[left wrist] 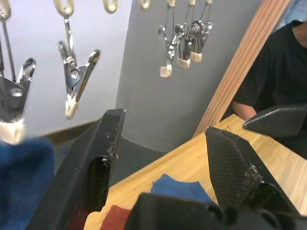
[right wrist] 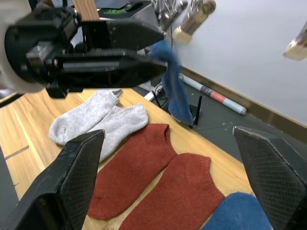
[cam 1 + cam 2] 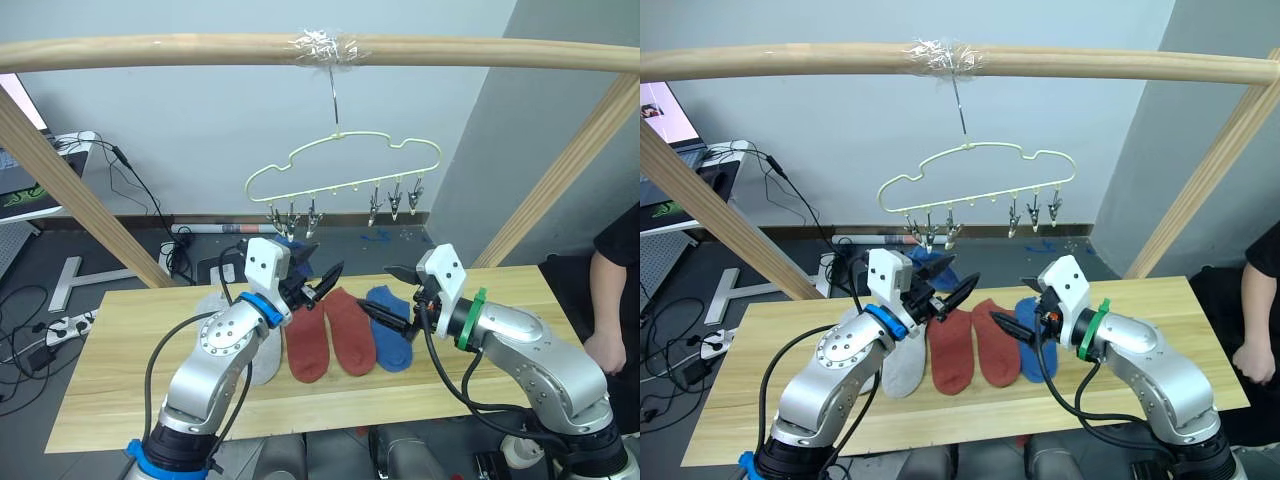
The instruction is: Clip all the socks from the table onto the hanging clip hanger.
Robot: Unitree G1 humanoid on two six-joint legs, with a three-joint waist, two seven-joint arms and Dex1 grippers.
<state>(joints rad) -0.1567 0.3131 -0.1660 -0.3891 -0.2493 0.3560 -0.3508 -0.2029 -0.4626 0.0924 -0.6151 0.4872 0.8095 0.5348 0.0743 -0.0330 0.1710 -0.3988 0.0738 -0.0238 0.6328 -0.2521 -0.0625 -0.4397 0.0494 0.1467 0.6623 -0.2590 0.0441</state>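
Note:
The pale yellow-green clip hanger (image 3: 342, 168) hangs by its hook from the wooden bar. One blue sock (image 2: 172, 91) dangles from a clip at its left end. On the table (image 3: 120, 400) lie two light grey socks (image 2: 96, 120), two rust red socks (image 3: 330, 342) and one blue sock (image 3: 390, 338), side by side. My left gripper (image 3: 326, 262) is open and empty, raised just right of the hanging sock and below the left clips (image 1: 74, 84). The right gripper (image 3: 373, 287) is open and empty, high over the blue sock on the table.
A round wooden pole frame (image 3: 200, 48) spans overhead, with slanted legs at both sides of the table. A person in black (image 3: 615, 290) stands at the table's right end, a hand near its edge. Cables and a power strip (image 3: 60, 325) lie on the floor at left.

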